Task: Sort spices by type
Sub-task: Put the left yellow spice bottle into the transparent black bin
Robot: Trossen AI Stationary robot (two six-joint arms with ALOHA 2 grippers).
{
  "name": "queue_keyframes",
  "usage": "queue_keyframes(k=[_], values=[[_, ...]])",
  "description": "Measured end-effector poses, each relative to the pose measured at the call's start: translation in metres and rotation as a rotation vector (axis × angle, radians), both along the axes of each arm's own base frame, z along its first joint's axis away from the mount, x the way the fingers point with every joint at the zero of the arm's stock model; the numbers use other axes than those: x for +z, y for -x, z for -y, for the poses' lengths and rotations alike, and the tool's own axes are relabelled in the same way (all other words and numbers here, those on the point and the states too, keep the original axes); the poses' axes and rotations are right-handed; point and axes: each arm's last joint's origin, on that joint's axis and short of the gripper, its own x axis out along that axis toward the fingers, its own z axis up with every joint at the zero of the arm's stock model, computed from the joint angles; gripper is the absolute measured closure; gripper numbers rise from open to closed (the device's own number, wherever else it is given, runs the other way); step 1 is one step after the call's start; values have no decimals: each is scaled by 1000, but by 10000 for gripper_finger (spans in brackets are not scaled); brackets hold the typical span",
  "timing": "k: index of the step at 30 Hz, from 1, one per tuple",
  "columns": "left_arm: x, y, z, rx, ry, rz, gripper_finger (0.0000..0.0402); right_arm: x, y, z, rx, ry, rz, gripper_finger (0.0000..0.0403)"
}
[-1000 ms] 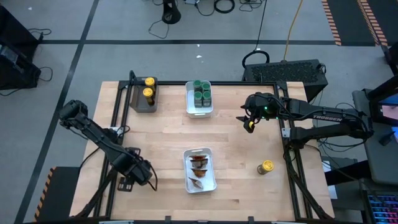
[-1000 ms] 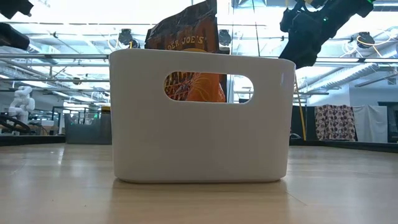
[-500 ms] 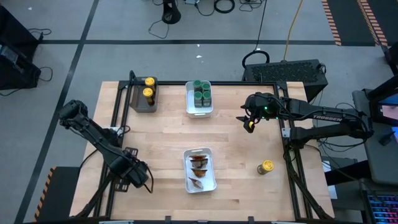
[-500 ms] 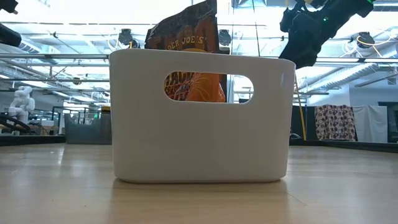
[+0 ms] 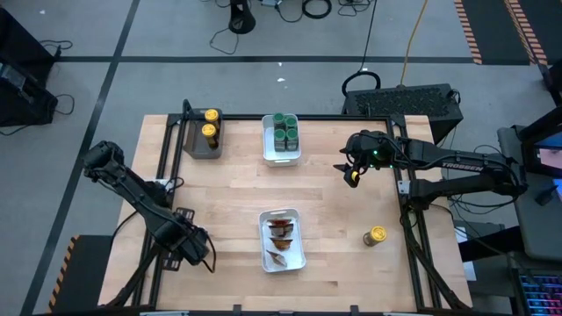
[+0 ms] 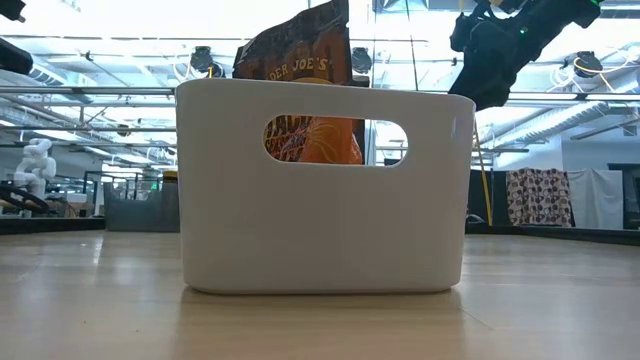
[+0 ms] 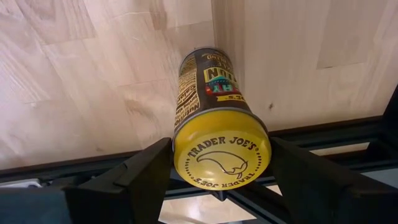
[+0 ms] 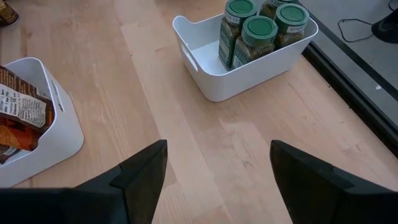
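We see the left gripper (image 7: 217, 180) low over the table's front left edge, its two dark fingers (image 7: 146, 171) standing on either side of a yellow-lidded jar (image 7: 219, 134). The jar lies between them with its lid toward the camera and its body stretching away over the wood, but the jaws are standing part open rather than clamped on it. From above, this gripper (image 5: 189, 246) covers the jar completely and we cannot make it out there.

The right gripper (image 5: 351, 171) hangs above the table's back right part, with nothing between its fingers (image 8: 140, 174); they are spread wide, bare wood showing in the gap. Ahead of it sits a white bin (image 8: 205, 68) with green-lidded jars (image 8: 258, 34) standing upright in it, four of them as counted from above (image 5: 284, 128).

A second white bin (image 5: 283, 260) near the front middle holds brown-orange packets (image 5: 280, 230); in the low view its wall (image 6: 320, 230) fills most of the picture and hides nearly everything behind, with only one packet (image 6: 305, 50) rising above the rim and showing through the handle slot. The right wrist view cuts this bin off at the edge.

Two more yellow-lidded jars (image 5: 210, 123) stand in a dark grey tray (image 5: 195, 145) at the back left. A lone yellow-lidded jar (image 5: 376, 235) stands on the bare table (image 5: 228, 193) at the front right, well apart from both grippers
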Motion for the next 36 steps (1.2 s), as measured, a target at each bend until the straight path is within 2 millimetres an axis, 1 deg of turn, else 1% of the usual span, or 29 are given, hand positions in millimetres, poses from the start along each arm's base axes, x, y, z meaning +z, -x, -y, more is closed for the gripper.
queue_keyframes(k=[6, 12, 19, 23, 28, 33, 36], values=[[-1, 0, 0, 5, -1, 1, 137, 0, 0, 0, 0, 0, 0, 135], [-3, 1, -1, 7, -3, -7, 174, 0, 0, 0, 0, 0, 0, 135], [-3, 1, -1, 10, -4, -8, 175, 0, 0, 0, 0, 0, 0, 135], [-2, -1, -5, 28, -9, -6, 175, 0, 0, 0, -3, -4, 1, 135], [12, -10, -13, 62, -41, 92, 175, 0, 0, 0, -4, -5, 2, 135], [29, -14, -24, 105, -43, 138, 175, 0, 0, 0, -4, -5, 1, 135], [40, -14, -35, 141, -76, 134, 175, 0, 0, 0, -4, -5, 2, 135]])
